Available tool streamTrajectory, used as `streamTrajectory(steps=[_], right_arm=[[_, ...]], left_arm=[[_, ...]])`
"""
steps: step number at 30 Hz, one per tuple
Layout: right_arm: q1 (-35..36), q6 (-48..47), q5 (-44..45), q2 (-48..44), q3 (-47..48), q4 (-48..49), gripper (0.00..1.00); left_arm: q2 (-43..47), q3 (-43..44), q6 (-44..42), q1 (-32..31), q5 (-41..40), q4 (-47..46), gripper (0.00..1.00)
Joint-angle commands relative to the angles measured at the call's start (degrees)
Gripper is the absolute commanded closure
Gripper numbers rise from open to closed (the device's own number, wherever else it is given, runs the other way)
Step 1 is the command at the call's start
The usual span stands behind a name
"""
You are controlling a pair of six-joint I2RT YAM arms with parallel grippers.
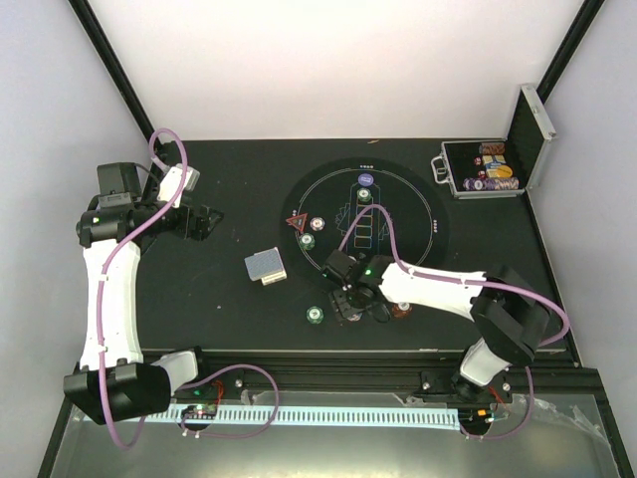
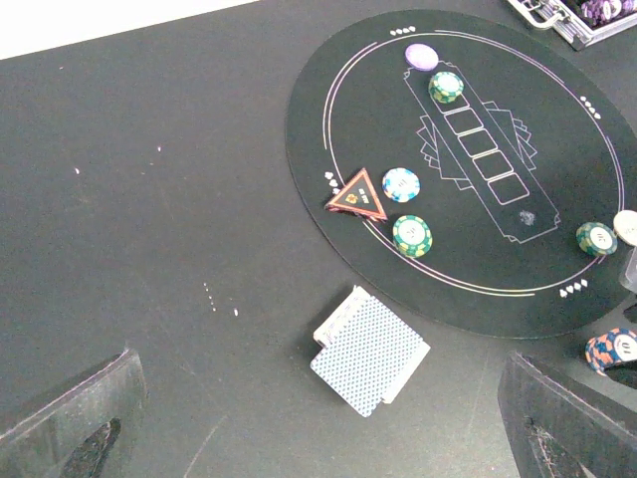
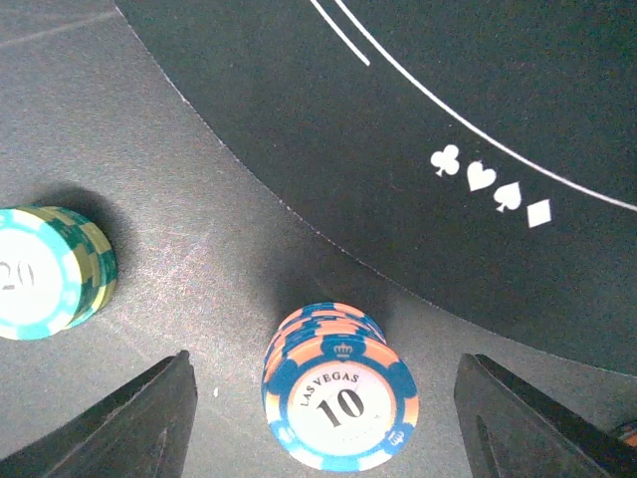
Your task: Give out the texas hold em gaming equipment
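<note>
Right gripper (image 1: pixel 350 307) open, straddling blue-orange chip stack (image 3: pixel 340 393) untouched, at mat's (image 1: pixel 413 214) 6 o'clock. Left gripper (image 1: pixel 206 222) wide open, empty, 9 o'clock. Cards (image 1: pixel 265 266) at 8.

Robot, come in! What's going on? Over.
Left gripper open, empty. Right gripper open, straddling orange-blue chip stack. Green stack close beside.

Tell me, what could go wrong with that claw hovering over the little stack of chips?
The right gripper stands open around the orange-and-blue chip stack, whose chips look slightly staggered; closing off-centre might topple or scatter it. The green chip stack sits near one finger, so a sideways drift could knock it.
</note>
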State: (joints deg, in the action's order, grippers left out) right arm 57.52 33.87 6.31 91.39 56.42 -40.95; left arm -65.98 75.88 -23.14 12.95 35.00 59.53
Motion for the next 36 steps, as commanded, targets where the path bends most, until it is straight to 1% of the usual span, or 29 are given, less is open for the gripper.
streamTrajectory(steps=[1,6,12,22,27,33,36], right_arm=[[0.32,0.94,0.26,1.59,-0.58,1.13,0.28],[0.31,0.94,0.26,2.0,-1.29,1.46,0.33],[0.32,0.83,0.36,2.32,-1.46,1.64,0.41],[0.32,0.77,0.6,2.96,-2.13,1.89,0.44],[0.31,1.09,1.16,2.17,-1.98,1.68,0.51],[0.3,0.94,1.06,1.43,-1.08,0.95,0.53],[0.32,0.92,1.04,1.21,-0.81,0.63,0.58]], left_arm=[[0.98,0.84,0.22,0.32,0.78,-0.55,0.01],[0.76,1.1,0.2,0.32,0.72,-0.65,0.01],[0.58,1.11,0.2,0.32,0.55,-0.85,0.01],[0.39,1.54,0.18,0.36,0.25,-0.9,0.01],[0.32,1.34,0.2,0.32,0.27,-0.9,0.01],[0.32,1.04,0.05,0.33,0.23,-0.9,0.01],[0.32,0.96,0.02,0.32,0.15,-0.9,0.01]])
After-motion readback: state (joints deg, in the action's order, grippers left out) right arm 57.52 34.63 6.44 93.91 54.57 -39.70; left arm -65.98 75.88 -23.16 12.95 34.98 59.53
